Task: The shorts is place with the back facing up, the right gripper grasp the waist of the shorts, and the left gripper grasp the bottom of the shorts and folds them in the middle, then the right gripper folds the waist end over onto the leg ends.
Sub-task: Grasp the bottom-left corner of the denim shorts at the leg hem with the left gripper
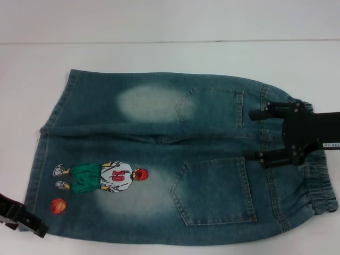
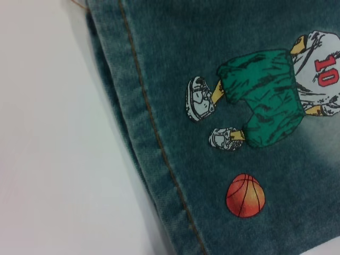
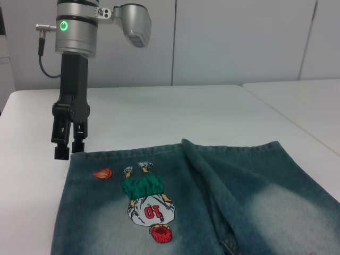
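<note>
Although both grippers are already at the garment, neither is seen to have a hold on it. The shorts [image 1: 170, 159] lie flat on the white table [image 1: 159, 21], back up, long axis running across the robot's front: leg hems toward its left, waist end [image 1: 313, 180] toward its right. The right gripper [image 1: 256, 134] is over the waist end, fingers spread apart and pointing along the cloth toward the pockets, one finger near each side of the centre seam; whether its tips touch the denim cannot be made out from above. The left gripper [image 3: 68, 142] stands upright at the near-left corner of the leg hem, beside the printed basketball [image 3: 103, 172], tips just off the hem edge. Its fingers stand close together with only a narrow gap and nothing between them. Each arm is nearest its own end, so the fold about the long axis would turn on both taking the near edge. The head view cuts off most of the left gripper at the frame's edge and the near hem of the shorts. The left wrist view shows only hem, stitching and print, no fingers.
</note>
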